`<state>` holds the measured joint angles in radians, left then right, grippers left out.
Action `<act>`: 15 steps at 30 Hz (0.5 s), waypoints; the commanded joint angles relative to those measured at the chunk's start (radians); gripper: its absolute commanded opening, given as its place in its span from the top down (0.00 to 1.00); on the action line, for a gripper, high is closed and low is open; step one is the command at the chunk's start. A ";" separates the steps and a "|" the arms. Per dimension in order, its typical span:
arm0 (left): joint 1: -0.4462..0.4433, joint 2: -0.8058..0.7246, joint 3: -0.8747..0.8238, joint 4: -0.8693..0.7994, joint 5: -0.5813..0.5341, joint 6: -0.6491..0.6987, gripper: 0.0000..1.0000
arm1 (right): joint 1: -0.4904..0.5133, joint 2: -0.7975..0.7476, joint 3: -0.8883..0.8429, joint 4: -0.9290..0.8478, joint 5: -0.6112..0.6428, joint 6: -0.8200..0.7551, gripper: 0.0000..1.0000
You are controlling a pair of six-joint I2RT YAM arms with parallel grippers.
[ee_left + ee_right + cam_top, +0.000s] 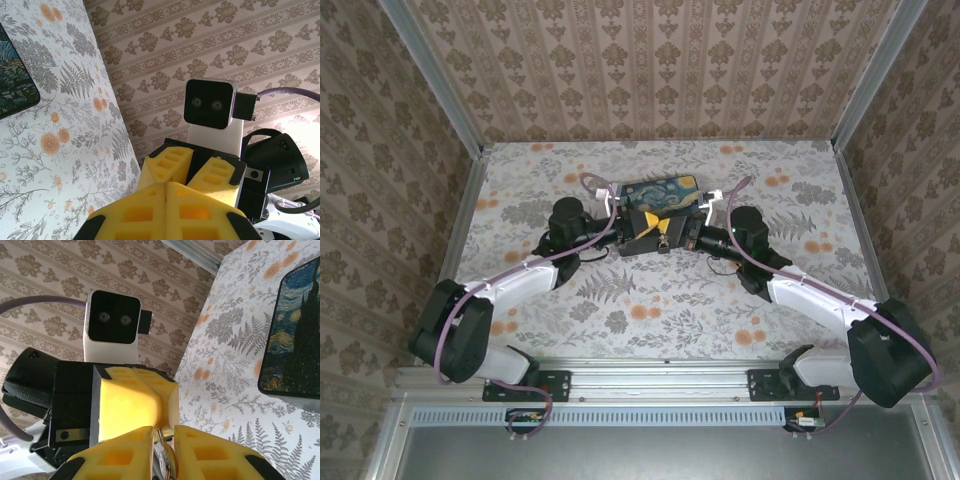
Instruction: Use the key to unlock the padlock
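Observation:
Both grippers meet tip to tip in front of the black box with the painted lid [660,188]. In the right wrist view the small brass padlock [169,460] sits edge-on between the yellow fingers of my right gripper [163,432], which are not closed on it. A thin dark metal key [160,436] runs from the padlock's top to the tips of my left gripper [164,400]. In the left wrist view my left gripper [166,186] has its fingers pressed together, and only a dark sliver shows at the seam. My right gripper [192,167] faces it closely.
The box [297,335] lies just behind the grippers on the flower-printed floor [650,300]. Patterned walls [650,70] close the back and both sides. The arms' bases sit on the rail at the near edge [660,375].

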<state>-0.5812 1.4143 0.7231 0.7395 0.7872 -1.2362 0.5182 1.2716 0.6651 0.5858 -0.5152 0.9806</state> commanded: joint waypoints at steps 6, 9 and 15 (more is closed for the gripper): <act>0.010 0.011 -0.020 0.102 -0.013 -0.045 1.00 | 0.008 0.012 -0.036 0.117 -0.018 0.062 0.80; 0.014 0.009 -0.027 0.109 -0.018 -0.048 1.00 | 0.008 0.017 -0.050 0.152 -0.012 0.087 0.81; 0.015 0.011 -0.036 0.129 -0.021 -0.057 1.00 | 0.008 0.034 -0.061 0.206 -0.015 0.119 0.84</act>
<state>-0.5735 1.4231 0.6994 0.8124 0.7769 -1.2804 0.5217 1.2942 0.6147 0.7151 -0.5159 1.0718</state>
